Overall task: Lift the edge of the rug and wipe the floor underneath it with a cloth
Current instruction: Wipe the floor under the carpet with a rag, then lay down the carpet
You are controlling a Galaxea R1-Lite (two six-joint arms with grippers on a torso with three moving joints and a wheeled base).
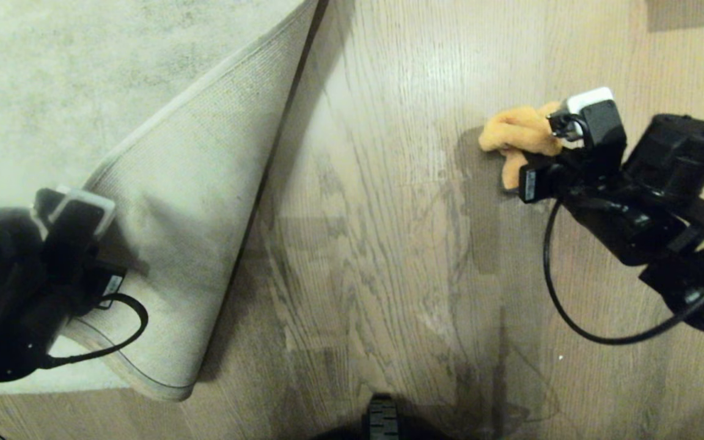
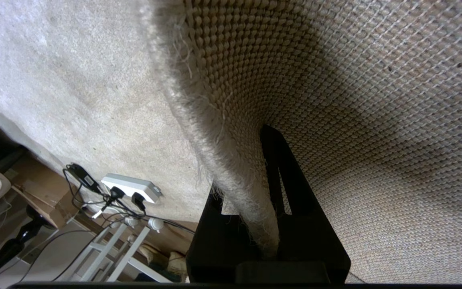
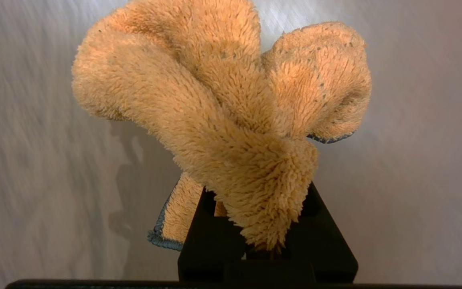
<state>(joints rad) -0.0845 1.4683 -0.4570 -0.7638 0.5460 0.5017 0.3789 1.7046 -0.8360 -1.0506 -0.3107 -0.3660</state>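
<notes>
1. The step in hand looks like the wiping itself: the rug edge (image 1: 193,201) is already lifted and folded back so its beige woven backing faces up, and a stretch of the floor (image 1: 358,256) lies bare beside it.

2. The left gripper (image 2: 255,224) is clamped on the rug edge. In the left wrist view the frayed border runs straight between its dark fingers (image 2: 279,176), with the woven backing to one side of them and the pale pile to the other. The jaws stand nearly together, with only the rug's thickness between them.

3. The right gripper (image 3: 267,245) is pinched on the cloth (image 3: 223,108), whose orange folds bunch out ahead of the fingertips; a dark-trimmed corner hangs beside them.

4. In the head view the right gripper (image 1: 550,153) and the cloth (image 1: 520,137) are over open floor, well apart from the lifted rug. Whether the cloth is pressing the boards there I cannot tell.

5. The next move, I judge, calls for carrying the cloth toward the left gripper's side, onto the boards just beside the fold, and pressing it down while sweeping.

6. The left grip must hold firm meanwhile, or the flap could drop back over the floor.
</notes>
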